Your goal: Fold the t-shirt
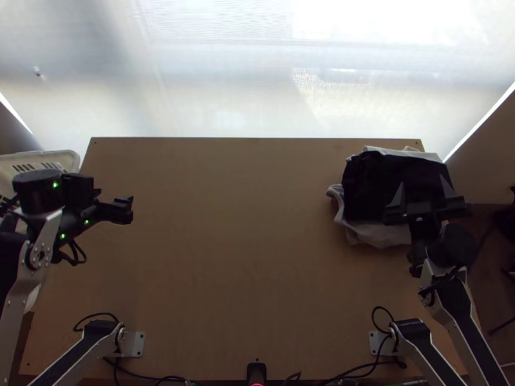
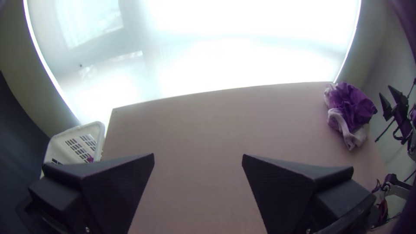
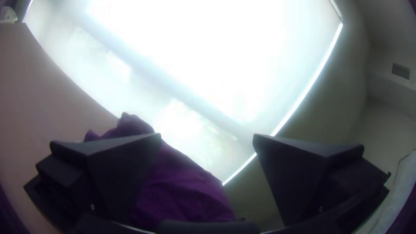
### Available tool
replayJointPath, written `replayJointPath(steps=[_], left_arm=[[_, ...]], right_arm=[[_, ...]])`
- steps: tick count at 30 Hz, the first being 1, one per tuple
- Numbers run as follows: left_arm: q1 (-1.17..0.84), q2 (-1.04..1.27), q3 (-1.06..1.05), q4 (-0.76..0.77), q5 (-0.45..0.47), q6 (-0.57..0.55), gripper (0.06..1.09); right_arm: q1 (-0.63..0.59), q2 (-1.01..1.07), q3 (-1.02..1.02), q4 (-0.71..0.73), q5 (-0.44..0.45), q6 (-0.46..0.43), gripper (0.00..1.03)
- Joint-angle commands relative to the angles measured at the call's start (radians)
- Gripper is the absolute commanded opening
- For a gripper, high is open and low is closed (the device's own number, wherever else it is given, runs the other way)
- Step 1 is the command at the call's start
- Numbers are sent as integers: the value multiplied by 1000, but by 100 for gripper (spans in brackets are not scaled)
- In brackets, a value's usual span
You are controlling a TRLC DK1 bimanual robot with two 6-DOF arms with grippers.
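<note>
A stack of folded clothes, likely with the t-shirt, lies at the table's (image 1: 244, 257) far right corner. The right claw (image 1: 422, 183) gapes at the table's right, seemingly drawing back, empty, from the stack; the left claw (image 2: 198, 157), also released, is still moving at its left.

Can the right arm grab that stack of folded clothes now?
No, not from where it is now. The right gripper is open well above the clothes, pointing level, though I see nothing between them in the way.
</note>
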Motion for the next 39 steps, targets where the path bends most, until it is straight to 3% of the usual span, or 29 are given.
replayJointPath(steps=[1,8,14,19,24,30,34,39], left_arm=[[-28,-240,-258,239,-124,-7,104],[-30,-491,-549,480,-171,59,104],[-28,-608,-737,554,-171,148,104],[-33,-679,-835,632,-171,171,104],[-33,-723,-933,730,-170,208,104],[-33,-769,-999,776,-170,212,104],[-35,-820,-1062,791,-167,228,104],[-38,-915,-1099,791,-162,232,104]], right_arm=[[78,-109,-113,54,132,-20,98],[187,-230,-287,82,215,-25,98],[215,-353,-402,66,232,-47,98],[243,-473,-406,-111,232,-27,98],[244,-519,-409,-210,229,32,98],[235,-555,-411,-368,215,191,98],[220,-552,-411,-378,195,203,98],[224,-546,-412,-404,109,214,98]])
